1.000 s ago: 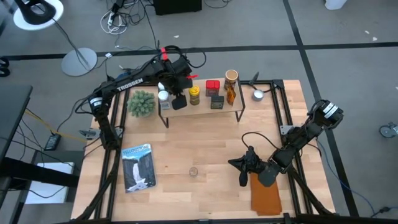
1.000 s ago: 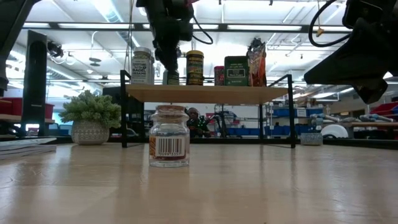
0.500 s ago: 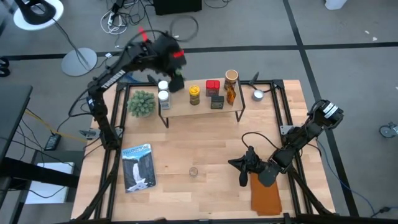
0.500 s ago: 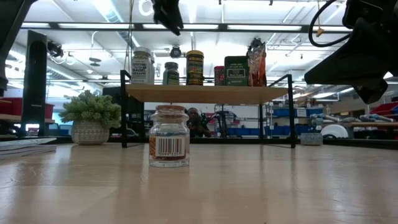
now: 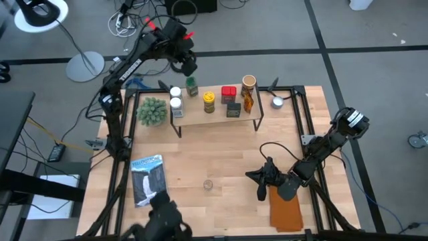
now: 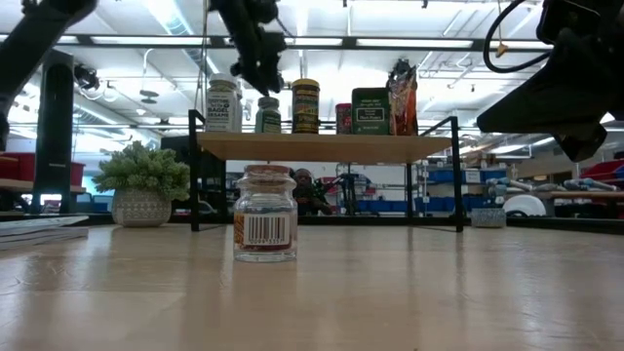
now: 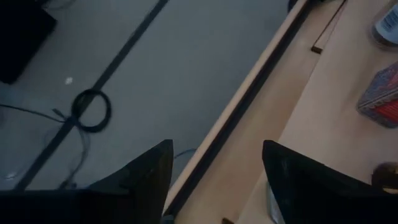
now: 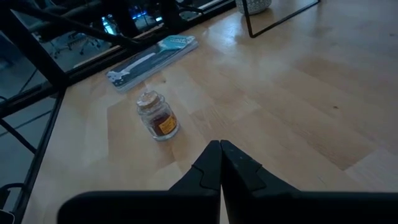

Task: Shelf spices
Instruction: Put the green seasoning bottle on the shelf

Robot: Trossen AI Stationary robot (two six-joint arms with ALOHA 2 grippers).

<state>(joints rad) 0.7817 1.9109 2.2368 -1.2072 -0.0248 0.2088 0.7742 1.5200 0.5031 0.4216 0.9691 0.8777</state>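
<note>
Left gripper [image 5: 188, 65] raised above the far-left end of the shelf [image 5: 217, 118], fingers spread apart, nothing held. Green-lidded jar [image 5: 192, 87] stands on the shelf's far edge just below it, beside two white-lidded jars [image 5: 176, 98]. Yellow jar [image 5: 209, 102], red tin [image 5: 229, 93], black box [image 5: 233, 110] and tan cylinder [image 5: 249, 82] sit further right. Clear jar [image 6: 265, 226] alone on the near table [image 5: 221, 161]. Right gripper [image 5: 262, 187] rests near right, fingers pressed together, empty.
</note>
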